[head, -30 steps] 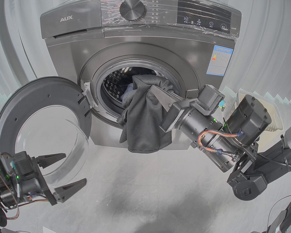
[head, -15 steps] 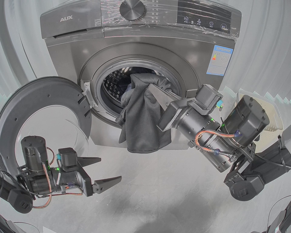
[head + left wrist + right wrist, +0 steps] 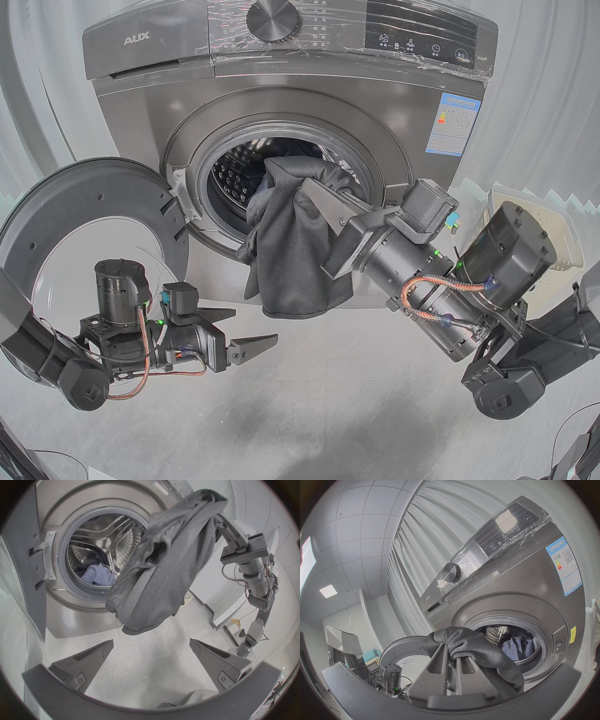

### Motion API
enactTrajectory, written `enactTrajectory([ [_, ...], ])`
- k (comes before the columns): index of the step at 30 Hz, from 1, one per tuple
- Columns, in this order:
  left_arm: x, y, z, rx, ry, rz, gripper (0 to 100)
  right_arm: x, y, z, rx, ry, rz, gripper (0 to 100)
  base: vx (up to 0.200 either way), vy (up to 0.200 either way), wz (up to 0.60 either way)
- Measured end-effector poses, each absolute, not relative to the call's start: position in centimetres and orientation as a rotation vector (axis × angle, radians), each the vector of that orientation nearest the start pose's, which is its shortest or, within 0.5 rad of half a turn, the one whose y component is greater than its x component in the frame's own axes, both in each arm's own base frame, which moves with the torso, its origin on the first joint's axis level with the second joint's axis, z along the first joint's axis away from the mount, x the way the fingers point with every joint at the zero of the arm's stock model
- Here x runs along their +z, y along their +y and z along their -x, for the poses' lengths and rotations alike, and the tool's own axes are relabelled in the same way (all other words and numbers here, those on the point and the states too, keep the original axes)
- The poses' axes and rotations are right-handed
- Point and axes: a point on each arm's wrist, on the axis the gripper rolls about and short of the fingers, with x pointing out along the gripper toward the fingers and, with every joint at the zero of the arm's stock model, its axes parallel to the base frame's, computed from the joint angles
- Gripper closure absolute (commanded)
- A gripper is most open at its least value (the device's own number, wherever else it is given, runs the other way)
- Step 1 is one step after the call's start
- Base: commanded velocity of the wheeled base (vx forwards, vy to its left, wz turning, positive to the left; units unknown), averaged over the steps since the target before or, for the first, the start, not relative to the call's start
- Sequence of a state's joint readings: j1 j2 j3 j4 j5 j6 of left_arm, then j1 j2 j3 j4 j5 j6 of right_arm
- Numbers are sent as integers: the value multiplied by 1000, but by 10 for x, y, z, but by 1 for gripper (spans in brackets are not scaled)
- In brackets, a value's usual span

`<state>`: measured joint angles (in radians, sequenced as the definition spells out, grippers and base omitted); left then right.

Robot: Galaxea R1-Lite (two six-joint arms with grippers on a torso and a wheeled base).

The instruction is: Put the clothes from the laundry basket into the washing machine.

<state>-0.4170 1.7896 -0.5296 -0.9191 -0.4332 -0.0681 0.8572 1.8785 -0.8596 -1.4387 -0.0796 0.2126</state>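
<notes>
**Progress.** The dark grey garment [image 3: 290, 256] is held clamped between the closed fingers of the right gripper [image 3: 451, 652] at the mouth of the washing machine [image 3: 156, 106]. Its upper fold is level with the drum opening, while most of the cloth hangs outside, below the rim. A blue garment [image 3: 97, 573] is noted lying inside the drum. The door [image 3: 81, 194] is swung wide open. The left gripper [image 3: 256, 325] is positioned low before the door, fingers spread, nothing between them. The task is judged partly done, with one item loaded and one at the threshold, not yet released.

**Not established.** The laundry basket [image 3: 565, 240] is largely masked by the right arm, so its remaining contents cannot be determined. Contact between the hanging cloth and the front panel cannot be confirmed.
</notes>
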Motion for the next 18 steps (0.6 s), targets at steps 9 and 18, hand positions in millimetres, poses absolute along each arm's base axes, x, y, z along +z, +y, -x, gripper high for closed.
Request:
enactTrajectory([
  [9,108,-138,-279,-838,343,76,0,217,257,-221,798,-301,-397,100,0,0,0],
  [18,99,-148,-290,-855,321,82,0,217,259,-219,804,-300,-397,100,0,0,0],
])
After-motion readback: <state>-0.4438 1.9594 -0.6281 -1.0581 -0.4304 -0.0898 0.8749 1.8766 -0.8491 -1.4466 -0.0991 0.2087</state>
